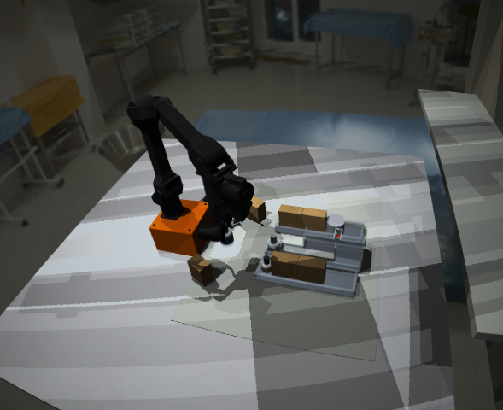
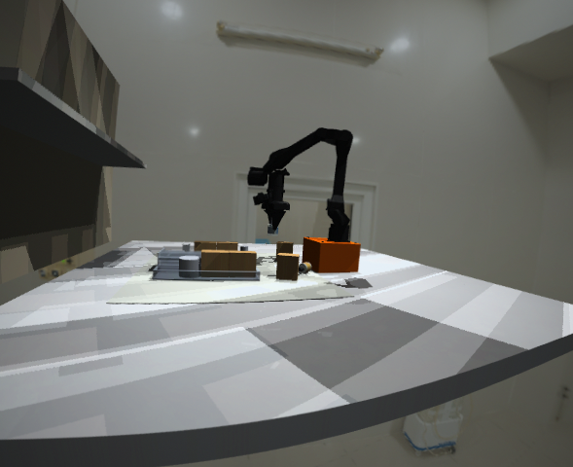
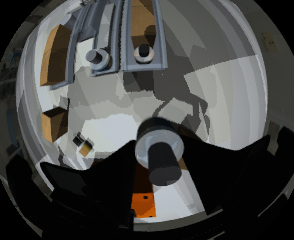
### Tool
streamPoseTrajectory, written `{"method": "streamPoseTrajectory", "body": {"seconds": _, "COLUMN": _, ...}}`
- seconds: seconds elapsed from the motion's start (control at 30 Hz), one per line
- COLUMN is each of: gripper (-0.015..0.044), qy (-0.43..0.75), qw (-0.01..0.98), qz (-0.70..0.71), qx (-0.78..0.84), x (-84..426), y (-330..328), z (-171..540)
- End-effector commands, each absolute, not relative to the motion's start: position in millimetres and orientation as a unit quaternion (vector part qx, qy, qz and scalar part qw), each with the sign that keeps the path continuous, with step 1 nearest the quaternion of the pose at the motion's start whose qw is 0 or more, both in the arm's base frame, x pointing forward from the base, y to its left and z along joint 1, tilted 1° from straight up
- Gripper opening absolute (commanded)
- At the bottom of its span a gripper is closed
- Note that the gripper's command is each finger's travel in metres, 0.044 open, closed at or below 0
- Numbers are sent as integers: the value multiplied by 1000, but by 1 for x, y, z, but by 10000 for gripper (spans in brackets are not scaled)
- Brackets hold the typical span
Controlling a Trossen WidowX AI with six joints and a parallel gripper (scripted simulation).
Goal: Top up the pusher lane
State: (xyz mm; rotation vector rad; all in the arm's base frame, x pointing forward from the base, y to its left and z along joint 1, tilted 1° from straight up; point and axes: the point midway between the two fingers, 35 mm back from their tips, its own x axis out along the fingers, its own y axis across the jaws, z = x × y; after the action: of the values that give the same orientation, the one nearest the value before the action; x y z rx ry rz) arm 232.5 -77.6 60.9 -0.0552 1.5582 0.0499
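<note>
One jar (image 3: 162,154) sits clamped in the gripper (image 3: 159,160), lifted off the surface, with the rack (image 3: 123,30) at twelve o'clock. Shoved in crooked, it could tip and let the pusher snap.

Top cam: high, far, looks down across table (image 1: 110,335). Ext cam: low at table edge, distant. Wrist cam: close fisheye, straight down. All share lane rack (image 1: 312,260): right of arm in top, left of arm in ext, upper left to top centre in wrist.
</note>
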Motion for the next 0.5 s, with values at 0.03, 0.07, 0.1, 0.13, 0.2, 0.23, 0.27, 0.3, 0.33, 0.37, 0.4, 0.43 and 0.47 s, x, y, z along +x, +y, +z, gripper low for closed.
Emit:
{"method": "streamPoseTrajectory", "body": {"seconds": 0.03, "gripper": 0, "qy": 705, "qw": 708, "qz": 24, "qx": -27, "x": 236, "y": -74, "z": 62}}
{"method": "streamPoseTrajectory", "body": {"seconds": 0.07, "gripper": 0, "qy": 705, "qw": 709, "qz": 24, "qx": -27, "x": 240, "y": -70, "z": 60}}
{"method": "streamPoseTrajectory", "body": {"seconds": 0.1, "gripper": 0, "qy": 704, "qw": 709, "qz": 24, "qx": -26, "x": 243, "y": -67, "z": 58}}
{"method": "streamPoseTrajectory", "body": {"seconds": 0.13, "gripper": 0, "qy": 704, "qw": 709, "qz": 24, "qx": -26, "x": 247, "y": -63, "z": 55}}
{"method": "streamPoseTrajectory", "body": {"seconds": 0.2, "gripper": 0, "qy": 704, "qw": 710, "qz": 23, "qx": -25, "x": 254, "y": -56, "z": 51}}
{"method": "streamPoseTrajectory", "body": {"seconds": 0.23, "gripper": 0, "qy": 704, "qw": 710, "qz": 23, "qx": -24, "x": 258, "y": -52, "z": 49}}
{"method": "streamPoseTrajectory", "body": {"seconds": 0.27, "gripper": 0, "qy": 704, "qw": 710, "qz": 22, "qx": -23, "x": 261, "y": -49, "z": 46}}
{"method": "streamPoseTrajectory", "body": {"seconds": 0.3, "gripper": 0, "qy": 704, "qw": 710, "qz": 22, "qx": -22, "x": 264, "y": -45, "z": 44}}
{"method": "streamPoseTrajectory", "body": {"seconds": 0.33, "gripper": 0, "qy": 704, "qw": 710, "qz": 21, "qx": -21, "x": 267, "y": -40, "z": 41}}
{"method": "streamPoseTrajectory", "body": {"seconds": 0.37, "gripper": 0, "qy": 704, "qw": 710, "qz": 20, "qx": -20, "x": 271, "y": -36, "z": 39}}
{"method": "streamPoseTrajectory", "body": {"seconds": 0.4, "gripper": 0, "qy": 704, "qw": 710, "qz": 20, "qx": -20, "x": 274, "y": -32, "z": 36}}
{"method": "streamPoseTrajectory", "body": {"seconds": 0.43, "gripper": 0, "qy": 704, "qw": 710, "qz": 19, "qx": -19, "x": 277, "y": -27, "z": 33}}
{"method": "streamPoseTrajectory", "body": {"seconds": 0.47, "gripper": 0, "qy": 704, "qw": 710, "qz": 18, "qx": -18, "x": 280, "y": -22, "z": 31}}
